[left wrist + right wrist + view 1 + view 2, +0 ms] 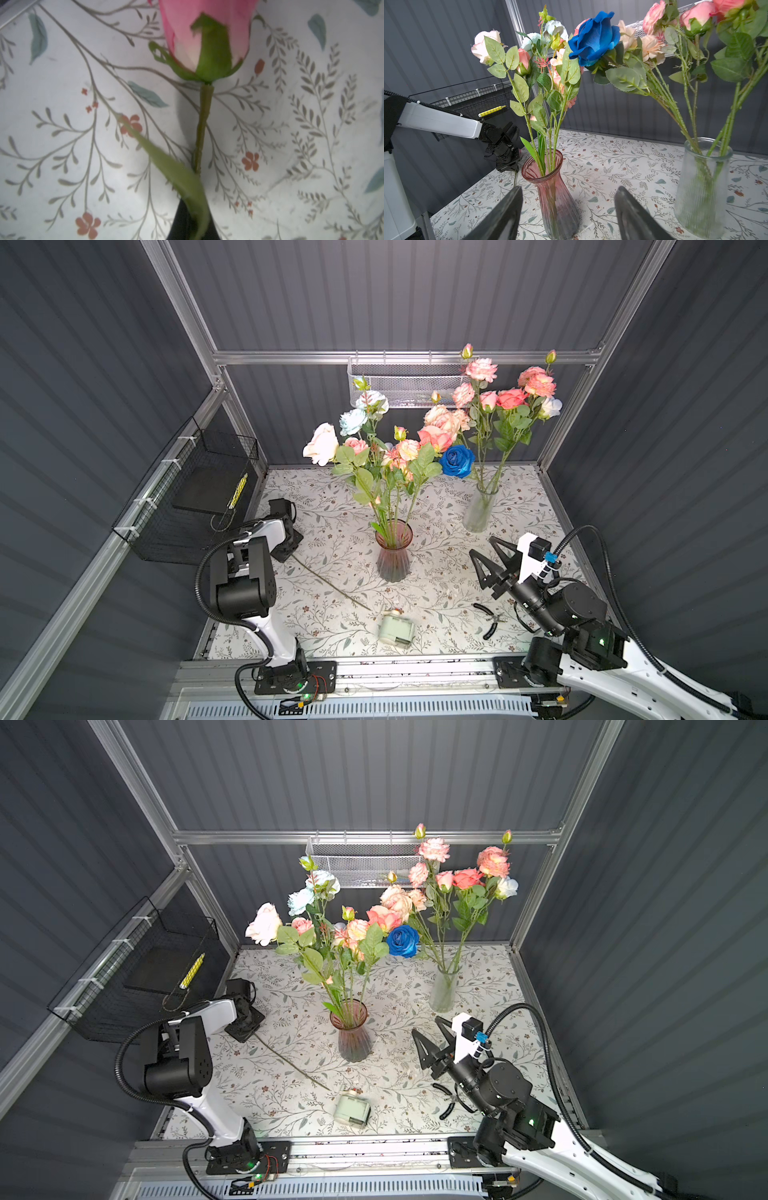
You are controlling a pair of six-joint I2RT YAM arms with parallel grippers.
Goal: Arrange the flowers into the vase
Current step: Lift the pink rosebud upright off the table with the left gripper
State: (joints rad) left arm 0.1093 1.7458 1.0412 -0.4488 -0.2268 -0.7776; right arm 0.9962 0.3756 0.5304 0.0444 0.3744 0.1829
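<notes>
Where the left tool (286, 549) sits (both top views): low at the far-left of the table (440, 597), tips down. The bloom is hidden under it; only its long stem (332, 583) trails flat twd the front edge.
Pink vase (393, 558): mid-table, upright, already holds a leafy bunch of flowers (374, 448) in cream, pale blue and peach. Prob. the target, since it's nearest the loose stem.
Clear vase (478, 510): back-right, w/ a second bunch. The blue rose (457, 461) seems to lean out of it twd the middle.
Right tool (482, 546): jaws wide, empty, raised just right of the pink vase and aimed at it. Looks parked to steady or assist.
Clutter: pliers (490, 620) and a small pale-green box (397, 630) near the front edge. The stem's end stops just short of the box.
Left wrist view: pink rose (207, 31) lies on the table, its stem running back into the dark tool tips w/ one leaf (172, 166) across them. Tool pinched narrow on the stem close to the bloom, prob. so the long tail hangs free for the vase mouth.
Right wrist view: the right tool's fingers (508, 214) frame the pink vase (550, 187), wide gap, nothing between. The neck is narrow and crowded w/ stems, so the cut end will need careful aim.
</notes>
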